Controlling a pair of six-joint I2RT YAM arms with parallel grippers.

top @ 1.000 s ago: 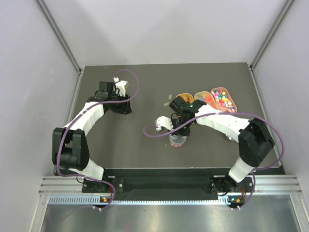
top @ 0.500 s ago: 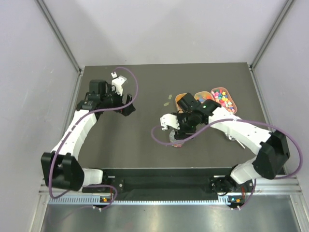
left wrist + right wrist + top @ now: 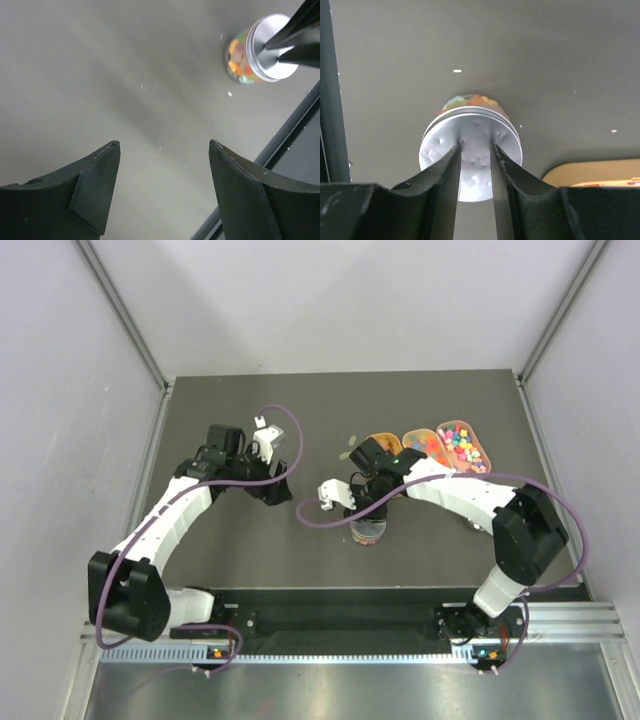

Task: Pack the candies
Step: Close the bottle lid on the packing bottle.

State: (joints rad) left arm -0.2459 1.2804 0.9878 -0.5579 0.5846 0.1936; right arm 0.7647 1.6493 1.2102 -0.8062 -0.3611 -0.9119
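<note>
Candies (image 3: 470, 101): small multicoloured pieces packed in a clear round jar (image 3: 235, 62) under a dimpled silver lid (image 3: 470, 125), mid-surface (image 3: 270, 540). More lie in the orange oval trays (image 3: 384, 439) behind. Right pincer (image 3: 475, 146): narrowly parted over the lid, gripping nothing. Left pincer (image 3: 165, 150): wide, empty, well apart.

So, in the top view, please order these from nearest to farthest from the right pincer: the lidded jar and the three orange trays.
1. Lidded jar, directly under the right pincer.
2. Left tray, partly hidden behind the arm.
3. Middle tray.
4. Right tray, at the far right.
</note>
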